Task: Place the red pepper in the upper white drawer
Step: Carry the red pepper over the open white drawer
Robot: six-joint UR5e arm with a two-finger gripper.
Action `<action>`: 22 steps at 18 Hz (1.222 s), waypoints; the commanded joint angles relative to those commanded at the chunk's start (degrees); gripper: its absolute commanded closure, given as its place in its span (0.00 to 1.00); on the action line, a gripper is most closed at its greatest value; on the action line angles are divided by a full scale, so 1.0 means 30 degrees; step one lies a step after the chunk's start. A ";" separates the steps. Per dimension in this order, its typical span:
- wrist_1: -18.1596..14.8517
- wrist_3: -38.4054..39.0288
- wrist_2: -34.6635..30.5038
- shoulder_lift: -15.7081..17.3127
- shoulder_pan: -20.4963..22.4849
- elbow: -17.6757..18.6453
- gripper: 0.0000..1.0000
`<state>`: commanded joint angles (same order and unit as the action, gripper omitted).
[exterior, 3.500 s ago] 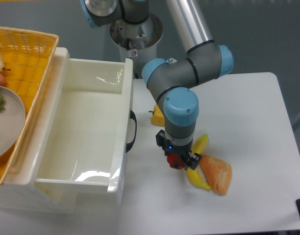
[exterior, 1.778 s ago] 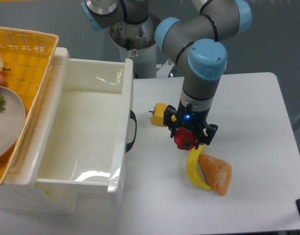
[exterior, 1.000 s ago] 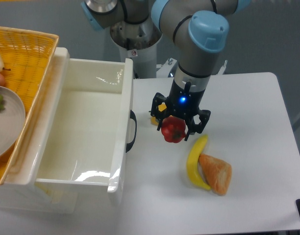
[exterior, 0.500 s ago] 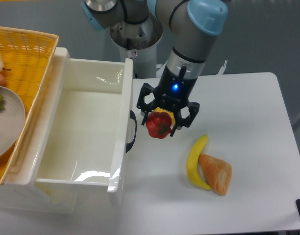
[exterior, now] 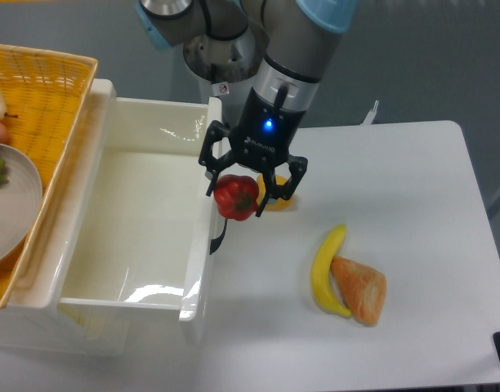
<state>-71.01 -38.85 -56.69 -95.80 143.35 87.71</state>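
The red pepper is held clenched in the jaws of the gripper, lifted off the surface — right at the front wall of the upper white drawer, above its handle. Carrying inward and release are judged left to do.

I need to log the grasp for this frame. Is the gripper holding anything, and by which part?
Yes. The gripper is shut on the red pepper, its fingers clamping the pepper's body from opposite sides, above the front wall of the upper white drawer.

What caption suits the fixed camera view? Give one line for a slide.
Gripper carries the red pepper over the front edge of the open upper white drawer.
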 joint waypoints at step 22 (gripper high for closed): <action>-0.1524 0.0000 -0.0759 0.0293 -0.2755 0.1317 1.00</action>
<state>-75.59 -38.85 -58.97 -94.92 135.09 91.66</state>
